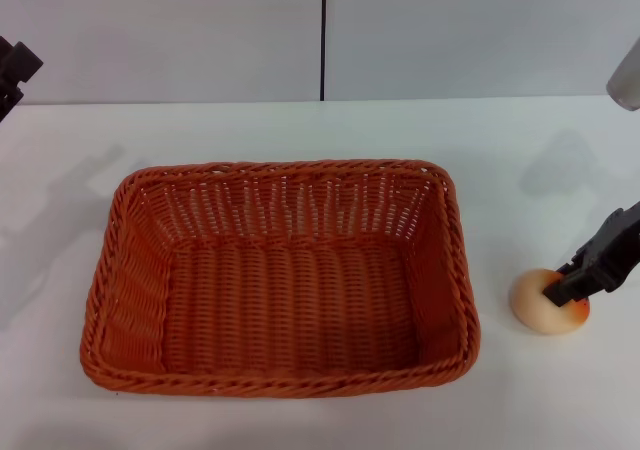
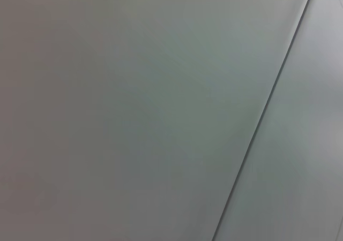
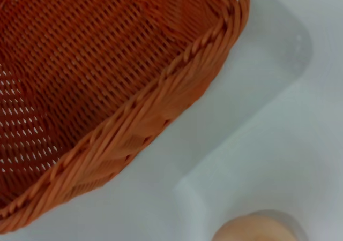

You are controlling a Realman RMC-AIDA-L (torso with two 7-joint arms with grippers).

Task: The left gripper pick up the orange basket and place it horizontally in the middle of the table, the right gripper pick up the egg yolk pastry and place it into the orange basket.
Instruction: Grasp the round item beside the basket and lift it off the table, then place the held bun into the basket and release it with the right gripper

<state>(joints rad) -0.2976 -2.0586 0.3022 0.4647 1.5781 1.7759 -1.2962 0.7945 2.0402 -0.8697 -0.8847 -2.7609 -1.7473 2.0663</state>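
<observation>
The orange basket [image 1: 276, 381] lies lengthwise across the middle of the white table [image 1: 300, 130], upright and with nothing in it. The egg yolk pastry [image 1: 531, 301] rests on the table just right of the basket. My right gripper [image 1: 567, 288] comes in from the right edge, its black tip down on the pastry's right side. In the right wrist view a corner of the basket [image 3: 134, 128] fills the upper left of the frame and the top of the pastry [image 3: 257, 230] peeks in at the edge. My left gripper [image 1: 14, 70] hangs raised at the far left, away from the basket.
A grey wall with a dark vertical seam [image 1: 323, 35] stands behind the table. The left wrist view shows only that wall. A pale object [image 1: 626, 78] pokes in at the upper right edge. Bare tabletop surrounds the basket.
</observation>
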